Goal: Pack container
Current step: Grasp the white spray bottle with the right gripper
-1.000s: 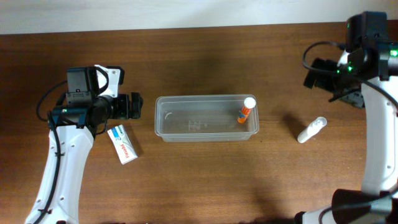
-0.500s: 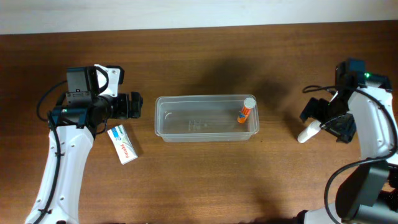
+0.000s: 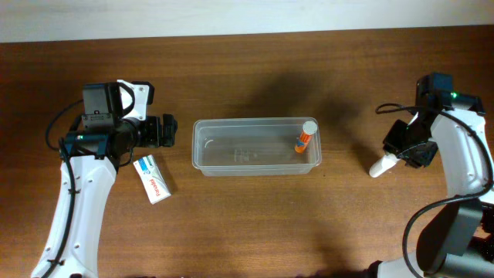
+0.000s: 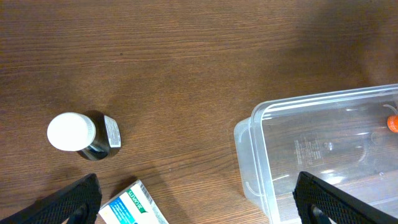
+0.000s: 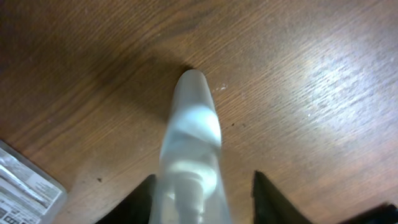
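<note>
The clear container (image 3: pixel 207 158) lies mid-table with a small orange bottle (image 3: pixel 302 140), white-capped, leaning in its right end. My left gripper (image 3: pixel 166 131) hovers open just left of the container (image 4: pixel 249 143), with nothing between its fingers (image 4: pixel 69 200). At the right, a white translucent bottle (image 3: pixel 380 164) stands on the wood. My right gripper (image 3: pixel 403 151) straddles this bottle (image 5: pixel 191 134). The left finger (image 5: pixel 138 202) sits against the bottle, while a strip of table shows before the right finger (image 5: pixel 273 199).
A white, blue and green box (image 3: pixel 152 179) lies on the table below my left gripper. A dark bottle with a white cap (image 4: pixel 81 133) stands left of the container. A clear printed piece (image 5: pixel 25 180) shows at the right wrist view's lower left.
My right arm came down from the back right onto the white bottle, and its jaws have since narrowed around it. The left arm has not moved.
</note>
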{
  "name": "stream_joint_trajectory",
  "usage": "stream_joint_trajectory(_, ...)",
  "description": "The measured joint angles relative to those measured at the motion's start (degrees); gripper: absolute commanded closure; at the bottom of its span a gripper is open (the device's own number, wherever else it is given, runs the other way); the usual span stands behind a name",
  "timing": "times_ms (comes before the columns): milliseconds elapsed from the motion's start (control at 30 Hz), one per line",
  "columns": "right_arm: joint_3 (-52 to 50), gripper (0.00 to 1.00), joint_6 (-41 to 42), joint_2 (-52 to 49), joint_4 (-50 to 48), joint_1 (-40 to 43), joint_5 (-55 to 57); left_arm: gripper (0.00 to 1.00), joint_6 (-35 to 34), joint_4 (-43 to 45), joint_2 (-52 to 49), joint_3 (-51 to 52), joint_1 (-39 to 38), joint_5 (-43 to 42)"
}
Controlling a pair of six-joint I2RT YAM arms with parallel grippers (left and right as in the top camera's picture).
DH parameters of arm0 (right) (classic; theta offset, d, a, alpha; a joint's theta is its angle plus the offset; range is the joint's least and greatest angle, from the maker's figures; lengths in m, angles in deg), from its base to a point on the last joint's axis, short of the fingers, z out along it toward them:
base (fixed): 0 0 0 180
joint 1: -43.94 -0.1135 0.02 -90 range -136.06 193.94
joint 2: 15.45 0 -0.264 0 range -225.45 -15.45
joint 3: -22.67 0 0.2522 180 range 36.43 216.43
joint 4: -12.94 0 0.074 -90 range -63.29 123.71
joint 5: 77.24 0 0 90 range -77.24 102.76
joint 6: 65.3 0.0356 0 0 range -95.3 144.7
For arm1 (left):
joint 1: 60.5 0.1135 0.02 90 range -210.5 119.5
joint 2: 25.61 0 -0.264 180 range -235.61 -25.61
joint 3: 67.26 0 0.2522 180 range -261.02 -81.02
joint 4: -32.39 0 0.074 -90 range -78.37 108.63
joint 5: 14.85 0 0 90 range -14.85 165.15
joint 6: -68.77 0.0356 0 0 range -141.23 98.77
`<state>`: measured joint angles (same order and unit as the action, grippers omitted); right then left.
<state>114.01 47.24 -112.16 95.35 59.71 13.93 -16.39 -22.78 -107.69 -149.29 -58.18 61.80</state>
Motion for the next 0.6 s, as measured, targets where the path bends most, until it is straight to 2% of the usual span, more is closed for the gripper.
stream_joint_trajectory(200,0.0,0.82,0.0,0.0,0.0,0.0,-0.4,0.01,0.0,0.0,0.0,0.0,0.0,0.0)
stream_joint_trajectory(333,0.0,0.83,-0.5,0.0,-0.1,0.0,-0.7,0.00,0.0,0.0,0.0,0.0,0.0,0.0)
stream_joint_trajectory(433,0.0,0.88,-0.7,0.0,-0.1,0.0,-0.9,0.01,0.0,0.0,0.0,0.0,0.0,0.0)
stream_joint_trajectory(500,0.0,0.94,-0.8,0.0,-0.1,0.0,-1.1,0.00,0.0,0.0,0.0,0.0,0.0,0.0)
stream_joint_trajectory(600,0.0,0.96,-1.8,0.0,-0.2,0.0,-1.3,0.01,0.0,0.0,0.0,0.0,0.0,0.0)
